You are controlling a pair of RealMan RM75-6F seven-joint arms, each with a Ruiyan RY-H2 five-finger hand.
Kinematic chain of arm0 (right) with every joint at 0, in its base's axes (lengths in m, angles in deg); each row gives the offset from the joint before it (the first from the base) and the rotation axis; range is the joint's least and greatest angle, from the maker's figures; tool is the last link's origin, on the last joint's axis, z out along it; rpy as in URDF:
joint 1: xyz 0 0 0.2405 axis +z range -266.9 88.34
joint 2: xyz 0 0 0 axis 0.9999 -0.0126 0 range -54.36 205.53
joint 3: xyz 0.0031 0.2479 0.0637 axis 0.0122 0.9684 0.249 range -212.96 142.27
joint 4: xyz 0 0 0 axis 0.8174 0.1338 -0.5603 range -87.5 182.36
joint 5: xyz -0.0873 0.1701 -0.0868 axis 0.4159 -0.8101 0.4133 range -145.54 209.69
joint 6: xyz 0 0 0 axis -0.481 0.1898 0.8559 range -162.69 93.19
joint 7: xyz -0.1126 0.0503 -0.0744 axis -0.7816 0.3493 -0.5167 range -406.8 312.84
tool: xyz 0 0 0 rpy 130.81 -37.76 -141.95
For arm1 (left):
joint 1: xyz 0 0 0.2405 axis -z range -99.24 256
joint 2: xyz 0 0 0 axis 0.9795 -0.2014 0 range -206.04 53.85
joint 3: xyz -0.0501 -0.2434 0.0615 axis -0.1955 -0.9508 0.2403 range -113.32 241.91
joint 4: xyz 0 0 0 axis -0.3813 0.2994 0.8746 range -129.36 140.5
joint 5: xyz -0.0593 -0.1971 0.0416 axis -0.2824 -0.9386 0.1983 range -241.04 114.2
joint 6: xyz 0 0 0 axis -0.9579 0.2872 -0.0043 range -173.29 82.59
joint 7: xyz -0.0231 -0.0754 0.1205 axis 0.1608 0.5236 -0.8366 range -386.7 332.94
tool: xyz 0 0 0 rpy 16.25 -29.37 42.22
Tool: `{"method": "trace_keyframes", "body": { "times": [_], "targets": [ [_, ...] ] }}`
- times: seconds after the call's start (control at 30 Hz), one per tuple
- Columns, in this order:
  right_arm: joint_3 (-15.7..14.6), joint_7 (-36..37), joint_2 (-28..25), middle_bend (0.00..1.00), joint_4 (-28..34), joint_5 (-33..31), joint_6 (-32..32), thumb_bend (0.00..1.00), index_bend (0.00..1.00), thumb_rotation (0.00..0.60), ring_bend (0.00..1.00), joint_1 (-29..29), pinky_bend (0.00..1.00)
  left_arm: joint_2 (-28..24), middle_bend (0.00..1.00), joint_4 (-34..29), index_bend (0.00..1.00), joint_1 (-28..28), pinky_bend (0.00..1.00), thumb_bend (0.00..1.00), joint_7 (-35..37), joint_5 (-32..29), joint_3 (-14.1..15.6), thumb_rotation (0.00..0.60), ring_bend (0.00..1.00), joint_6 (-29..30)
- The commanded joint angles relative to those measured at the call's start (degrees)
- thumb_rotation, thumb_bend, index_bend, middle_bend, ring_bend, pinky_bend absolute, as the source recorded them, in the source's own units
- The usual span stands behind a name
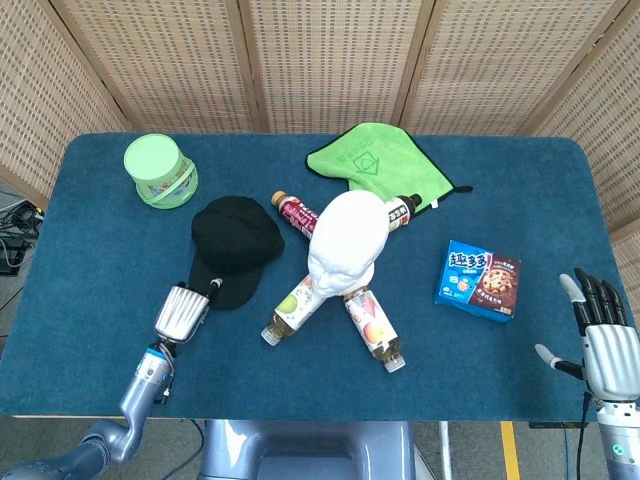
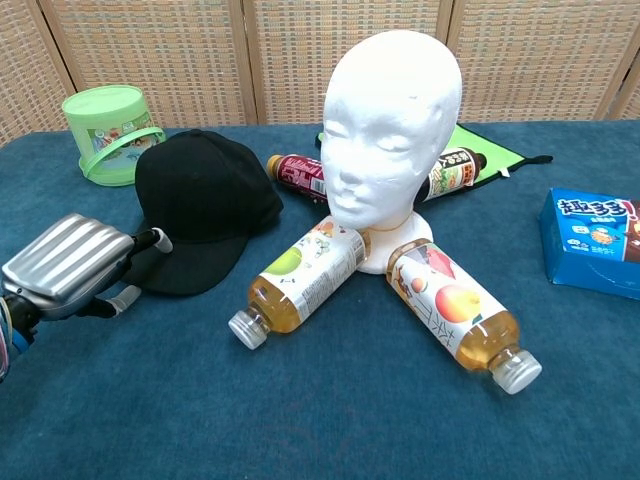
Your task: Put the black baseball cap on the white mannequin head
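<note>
Barely begun | cap (image 1: 235, 248) lies on the table (image 1: 90, 250) left of centre, head (image 1: 347, 240) bare mid-frame | my left hand (image 1: 183, 310) is at the cap's brim at lower left; right hand (image 1: 602, 340) spread, holding nothing, lower right | lift and seating remain | bottles (image 2: 300, 277) crowd the head's base; room only above.

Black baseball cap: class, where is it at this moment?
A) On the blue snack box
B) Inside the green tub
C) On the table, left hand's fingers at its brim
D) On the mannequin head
C: the black baseball cap lies on the table, the left hand at its brim, beside the bare white mannequin head.
</note>
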Motion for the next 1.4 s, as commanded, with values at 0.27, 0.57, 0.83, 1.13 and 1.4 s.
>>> {"method": "trace_keyframes", "body": {
  "times": [0.27,0.57,0.83,1.13,1.4],
  "targets": [
    [0.0,0.0,0.0,0.00,0.0,0.0,0.0,0.05,0.00,0.600,0.00,0.0,0.00,2.8,0.90,5.3,0.31,0.7,0.72,0.42,1.1,-0.7,-0.4,0.600,0.83,0.1],
    [0.0,0.0,0.1,0.00,0.0,0.0,-0.1,0.05,0.00,0.600,0.00,0.0,0.00,5.4,0.90,10.6,0.32,1.0,0.72,0.42,2.9,-1.0,-0.4,0.600,0.83,0.8],
    [-0.2,-0.7,0.3,0.00,0.1,0.4,-0.2,0.05,0.00,0.600,0.00,0.1,0.00,8.0,0.90,15.6,0.35,2.1,0.72,0.42,3.5,-1.8,-1.1,0.600,0.83,1.2],
    [-0.3,-1.4,0.6,0.00,0.0,0.5,-0.5,0.05,0.00,0.600,0.00,0.3,0.00,10.3,0.90,19.4,0.40,3.1,0.72,0.41,3.9,-2.3,-1.3,0.600,0.83,1.3],
    [-0.2,-1.3,0.8,0.00,-0.2,0.6,-0.1,0.05,0.00,0.600,0.00,0.3,0.00,11.5,0.90,22.1,0.50,4.4,0.74,0.41,1.7,-2.5,-1.3,0.600,0.85,0.5]
  ]
}}
